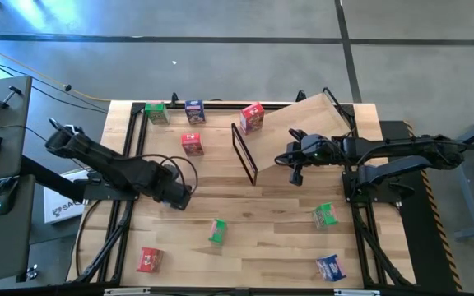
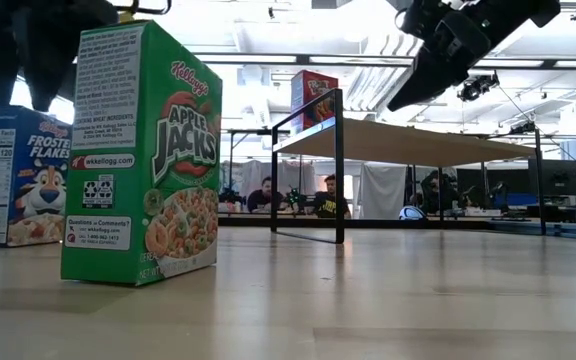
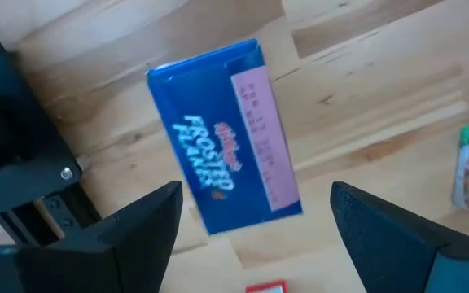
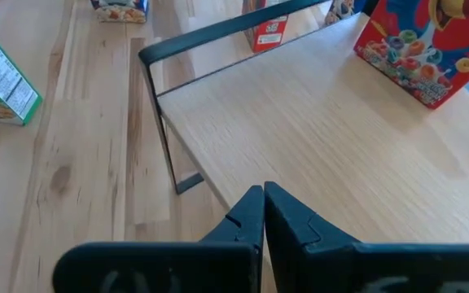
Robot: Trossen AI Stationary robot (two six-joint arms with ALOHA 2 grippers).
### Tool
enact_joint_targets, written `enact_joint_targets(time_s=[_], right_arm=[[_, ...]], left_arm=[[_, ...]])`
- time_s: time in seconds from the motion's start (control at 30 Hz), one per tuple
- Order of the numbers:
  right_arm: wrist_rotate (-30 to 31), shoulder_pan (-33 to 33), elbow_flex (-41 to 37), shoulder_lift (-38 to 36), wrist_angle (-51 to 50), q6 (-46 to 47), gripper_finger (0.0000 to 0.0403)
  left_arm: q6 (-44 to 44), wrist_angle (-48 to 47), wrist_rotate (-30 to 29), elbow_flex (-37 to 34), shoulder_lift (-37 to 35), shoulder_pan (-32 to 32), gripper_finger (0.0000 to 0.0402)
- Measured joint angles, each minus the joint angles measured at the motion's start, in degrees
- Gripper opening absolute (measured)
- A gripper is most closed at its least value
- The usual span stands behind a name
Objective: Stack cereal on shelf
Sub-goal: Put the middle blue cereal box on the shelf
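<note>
The shelf (image 1: 303, 131) is a tilted plywood board with a black frame end (image 1: 245, 152). It also shows in the low view (image 2: 418, 140) and the right wrist view (image 4: 316, 122). A red cereal box (image 1: 252, 117) stands on its base on the board near that end (image 4: 426, 49). My right gripper (image 1: 293, 160) hovers shut and empty just above the board (image 4: 263, 195). My left gripper (image 1: 183, 197) is open over the planks left of the shelf. In its wrist view a blue box (image 3: 222, 138) lies beyond the open fingers (image 3: 255, 195), untouched.
Other boxes stand on the table: green (image 1: 156, 113), blue (image 1: 194, 111) and red (image 1: 192, 144) far left, green (image 1: 216, 232) and red (image 1: 149, 260) near, green (image 1: 325, 215) and blue (image 1: 331, 266) near right. People sit in the room behind (image 2: 328, 195).
</note>
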Motion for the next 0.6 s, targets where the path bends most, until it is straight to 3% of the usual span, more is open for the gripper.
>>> enact_joint_targets(time_s=[0.33, 0.6], right_arm=[[-0.2, 0.0, 0.0, 0.0, -1.3, 0.1, 0.0000], [-0.2, 0.0, 0.0, 0.0, -1.3, 1.4, 0.0000]], left_arm=[[-1.4, 2.8, -5.3, -4.9, 0.2, -1.5, 0.0300], [3.3, 4.4, -8.8, -5.3, 0.2, -1.7, 0.0231]])
